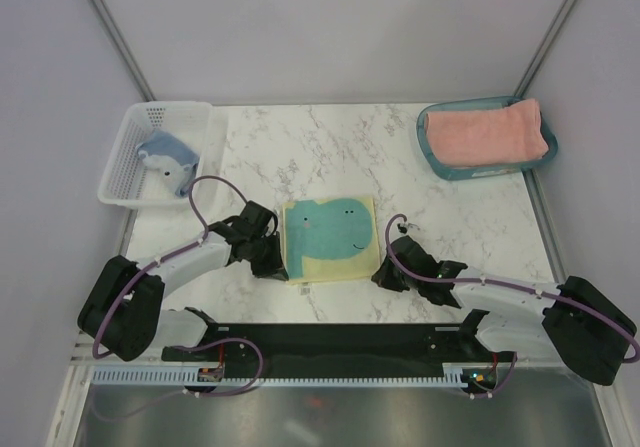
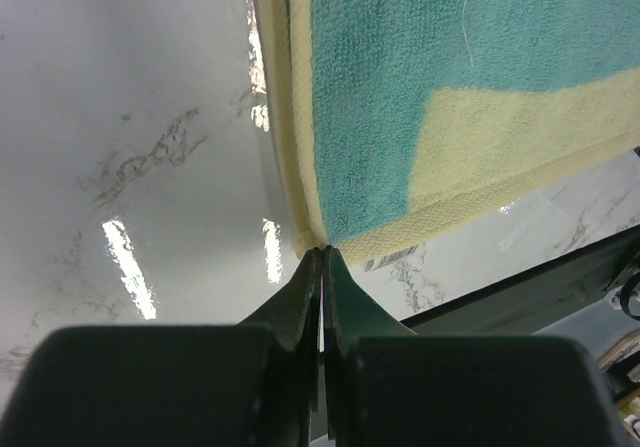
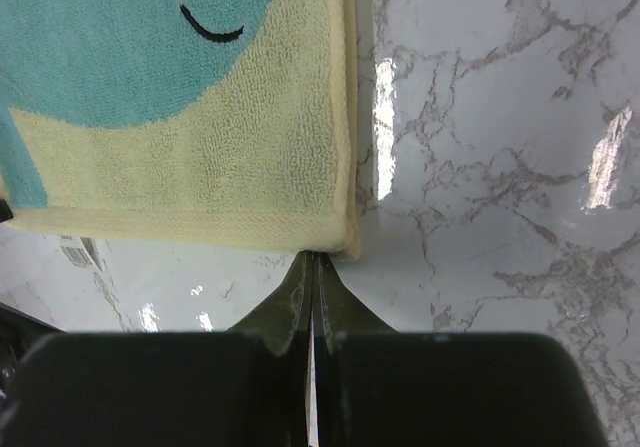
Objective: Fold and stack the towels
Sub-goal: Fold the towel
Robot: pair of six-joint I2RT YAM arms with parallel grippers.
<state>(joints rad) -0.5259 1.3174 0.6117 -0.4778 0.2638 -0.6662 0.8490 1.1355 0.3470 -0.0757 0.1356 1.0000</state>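
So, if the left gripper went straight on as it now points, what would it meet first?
The yellow towel: its corner lies right ahead of the left gripper, at the shut tips. Whether they already touch it is hard to tell.

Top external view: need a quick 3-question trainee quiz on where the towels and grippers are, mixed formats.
1. True or false: the grey-blue towel lies in the white basket.
2. Where is the salmon-pink towel? A) in the white basket B) in the teal tray C) flat on the marble table.
3. Fill in: the left gripper and the right gripper, each at a near corner of the yellow towel, are both ___.

Key: 1 true. 2 B. 3 shut.
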